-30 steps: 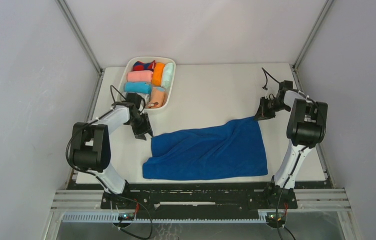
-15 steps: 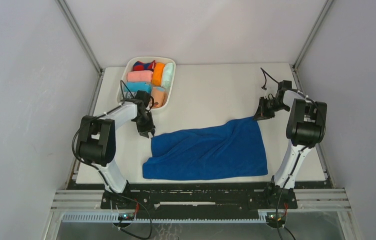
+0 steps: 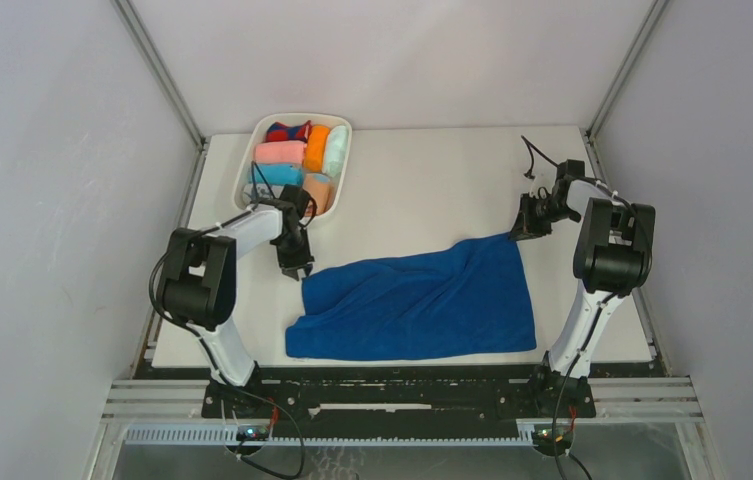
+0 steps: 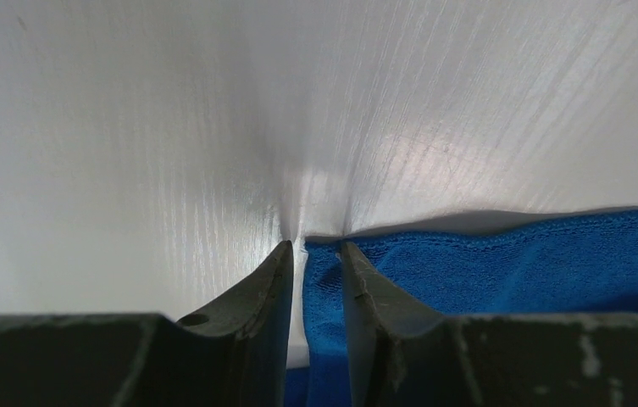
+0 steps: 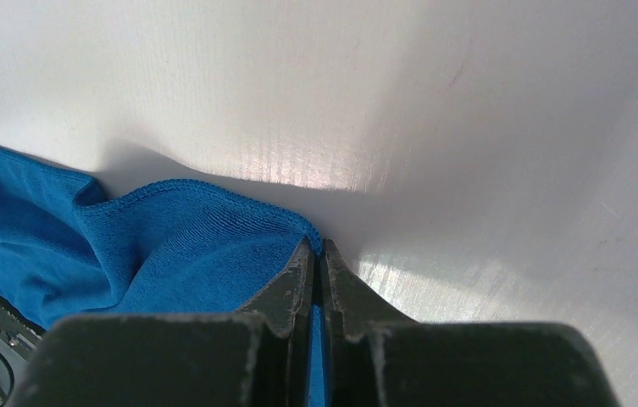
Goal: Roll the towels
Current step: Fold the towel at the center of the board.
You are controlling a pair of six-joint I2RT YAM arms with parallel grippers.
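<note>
The right pincer (image 5: 322,246) clamped a towel (image 3: 422,300) corner; the left pincer (image 4: 315,246) straddled another, grip unclear, likely needing a firm pinch.

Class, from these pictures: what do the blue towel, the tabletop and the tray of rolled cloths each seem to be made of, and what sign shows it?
The blue towel looks like terry cloth, cotton or microfibre: fuzzy pile, stitched hem, soft folds. The tabletop seems a hard white board, perhaps laminate: satin glare, fine streaks. The tray is probably smooth white plastic: rounded moulded rim.
</note>
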